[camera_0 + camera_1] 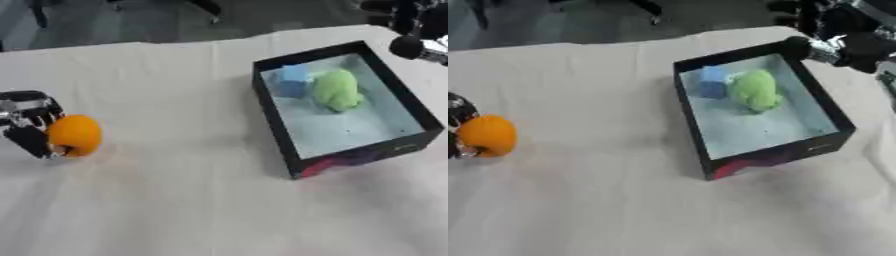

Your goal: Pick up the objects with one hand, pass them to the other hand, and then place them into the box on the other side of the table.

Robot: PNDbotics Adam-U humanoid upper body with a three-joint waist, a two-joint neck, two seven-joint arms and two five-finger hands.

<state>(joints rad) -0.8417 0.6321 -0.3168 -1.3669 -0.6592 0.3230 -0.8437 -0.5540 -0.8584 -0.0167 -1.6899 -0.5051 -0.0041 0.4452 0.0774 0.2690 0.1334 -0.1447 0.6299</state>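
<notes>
An orange (75, 135), round and bright, sits at the left side of the counter (175, 200), low against the white cloth that covers it. The left robot hand (31, 125) is curled round the orange from its left side, dark fingers wrapped behind and under the fruit, so the orange is held in that grip just at the cloth.

Well apart to the right stands the box (289, 145), black-walled with a pale inside, set askew on the counter with a reddish patch on its near outer wall. Inside it, toward the far end, lie a green soft lump (337, 90) and a blue block (293, 80), touching each other, the blue one to the left of the green.

The right robot hand (850, 47) shows at the far right corner, just beyond the far right corner of the box, black with a silver part. Whether its fingers are straight or curled I cannot tell, and nothing is seen in it.
</notes>
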